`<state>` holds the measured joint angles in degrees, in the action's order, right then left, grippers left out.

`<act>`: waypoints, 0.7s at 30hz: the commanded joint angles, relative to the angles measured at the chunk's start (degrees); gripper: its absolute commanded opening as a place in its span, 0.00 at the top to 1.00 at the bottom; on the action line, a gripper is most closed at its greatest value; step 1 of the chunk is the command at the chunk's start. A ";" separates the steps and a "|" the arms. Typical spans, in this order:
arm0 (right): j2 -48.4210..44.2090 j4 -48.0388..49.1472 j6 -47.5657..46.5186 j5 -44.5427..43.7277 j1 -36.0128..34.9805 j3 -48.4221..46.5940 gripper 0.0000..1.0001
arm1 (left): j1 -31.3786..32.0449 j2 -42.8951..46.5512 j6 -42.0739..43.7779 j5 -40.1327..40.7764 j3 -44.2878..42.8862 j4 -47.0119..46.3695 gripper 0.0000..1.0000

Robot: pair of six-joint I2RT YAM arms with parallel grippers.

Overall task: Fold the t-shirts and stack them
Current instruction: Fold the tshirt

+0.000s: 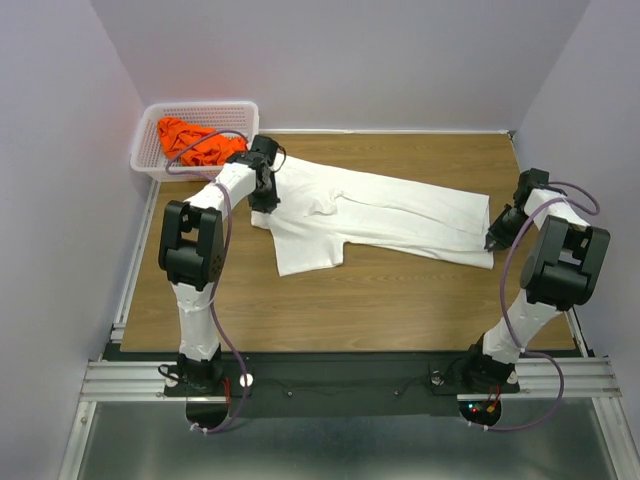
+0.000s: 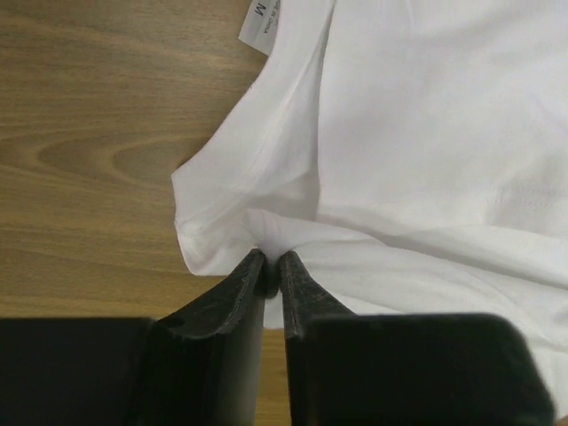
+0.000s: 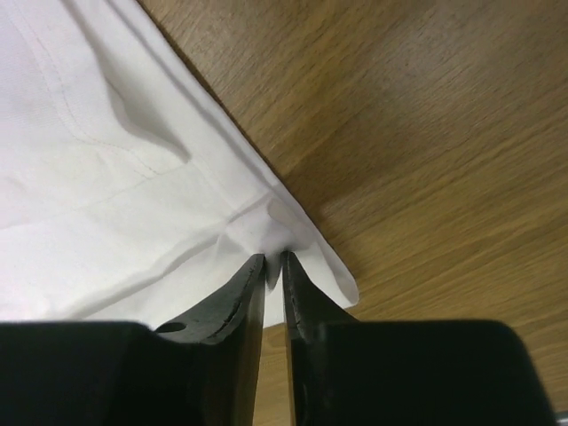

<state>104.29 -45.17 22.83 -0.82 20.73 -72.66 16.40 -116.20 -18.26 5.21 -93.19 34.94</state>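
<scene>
the left tool is clenched on a fold at the edge of the white t-shirt; the right tool pinches a puckered bit of cloth at the opposite end. the shirt lies stretched between them across the wooden counter. the orange t-shirt sits crumpled in the white basket at the far left corner.

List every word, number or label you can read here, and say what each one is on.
"M": on the tag sticking out from the white shirt, left wrist view.
Smaller print beside it on the tag: too small to read.
No other text shows in any view.
</scene>
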 commanded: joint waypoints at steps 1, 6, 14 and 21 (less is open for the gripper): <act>-2.77 3.42 0.02 0.47 -0.07 -0.72 0.72 | -0.49 2.11 -0.28 3.65 -3.05 -0.83 0.51; -10.85 5.26 -1.30 2.40 -5.16 -1.25 0.54 | -0.14 11.24 -2.12 6.65 3.08 -3.03 0.06; -22.45 21.04 6.24 18.99 -20.64 11.28 0.52 | 6.00 26.45 -7.31 5.34 25.03 -4.09 0.07; -20.19 36.18 11.80 27.01 -31.71 18.96 0.52 | 10.75 29.10 -13.55 3.84 35.34 -8.30 0.16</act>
<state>82.50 -20.73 30.65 20.49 -8.19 -55.02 26.52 -87.81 -27.44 8.84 -61.19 28.51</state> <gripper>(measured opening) 0.478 0.871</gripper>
